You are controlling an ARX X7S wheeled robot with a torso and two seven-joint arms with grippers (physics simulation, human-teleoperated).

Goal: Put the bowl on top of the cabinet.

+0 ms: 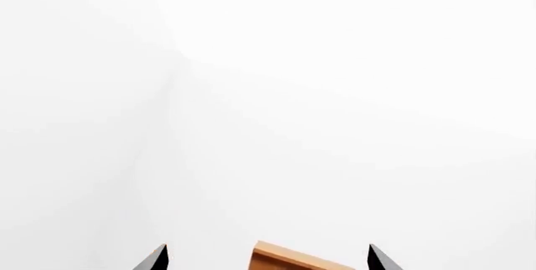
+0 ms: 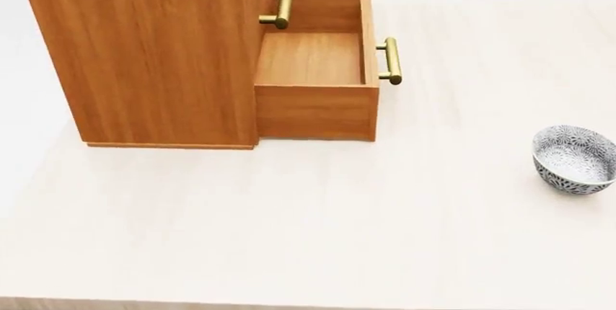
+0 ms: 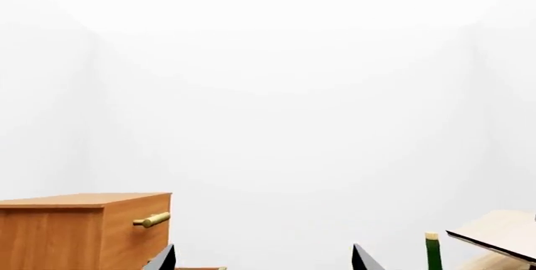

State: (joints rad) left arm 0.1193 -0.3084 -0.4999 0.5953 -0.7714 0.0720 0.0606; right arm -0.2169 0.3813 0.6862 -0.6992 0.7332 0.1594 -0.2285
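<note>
From my remote seat, the bowl point(image 2: 575, 158), white with a dense grey-blue floral pattern, sits upright on the pale table point(image 2: 288, 238) at the far right of the head view, well apart from the cabinet point(image 2: 154, 58). The orange-brown cabinet stands on the table's left side, its top cut off by the head view's upper edge, and its lowest drawer point(image 2: 316, 72) is pulled out toward the right, showing a bare wooden floor inside. One brass bar handle point(image 2: 390, 60) is fixed to that drawer's front; a second handle point(image 2: 279, 6) shows on the drawer above it. Neither arm appears in the head view. In my left wrist view the left gripper point(image 1: 266, 260) shows only two dark fingertips, set apart with nothing between them, a corner of the cabinet beyond. My right wrist view shows the right gripper point(image 3: 263, 260) likewise spread with nothing held, the cabinet top off to one side, and a pale slanted board point(image 3: 498, 229) with a green post point(image 3: 432, 252) on the other.
</note>
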